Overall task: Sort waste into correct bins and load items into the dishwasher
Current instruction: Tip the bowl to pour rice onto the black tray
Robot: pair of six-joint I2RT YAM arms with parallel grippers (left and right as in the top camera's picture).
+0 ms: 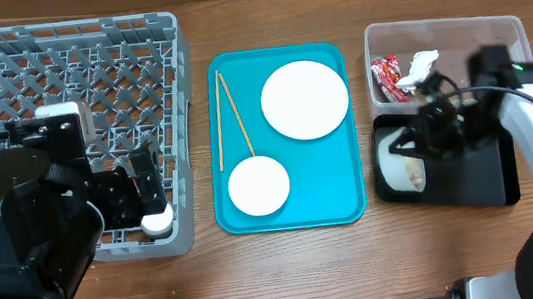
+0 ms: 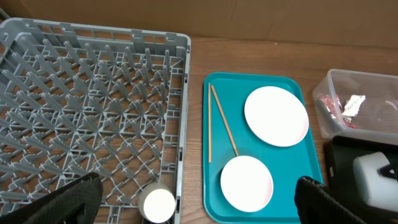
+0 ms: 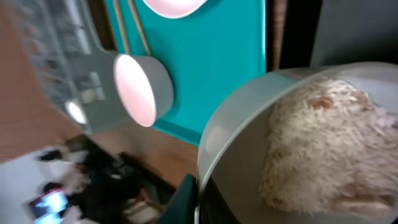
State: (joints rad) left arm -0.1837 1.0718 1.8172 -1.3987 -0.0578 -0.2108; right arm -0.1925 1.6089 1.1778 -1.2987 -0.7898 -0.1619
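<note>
- Tipping the rice [image 3: 317,143] out is the step now, I think. The right gripper [image 1: 419,142] is clamped on the rim of the white bowl [image 1: 389,161], which hangs tilted over the black tray [image 1: 471,181].
- To do it well, hold the rim tight and keep the bowl over the black tray. Tilt it slowly so no grains fall on the table.
- The left gripper [image 2: 198,186] has its fingers wide apart. It holds nothing and hovers over the dish rack [image 1: 87,79].
- Counting:
  - one plate [image 1: 304,100], one white bowl [image 1: 259,186] and two chopsticks [image 1: 235,118], all on the teal tray [image 1: 341,181]
  - one red wrapper [image 1: 386,77] and one napkin [image 1: 423,64], both in the clear tub [image 1: 455,32]
  - one little white cup [image 1: 157,220] in the rack
</note>
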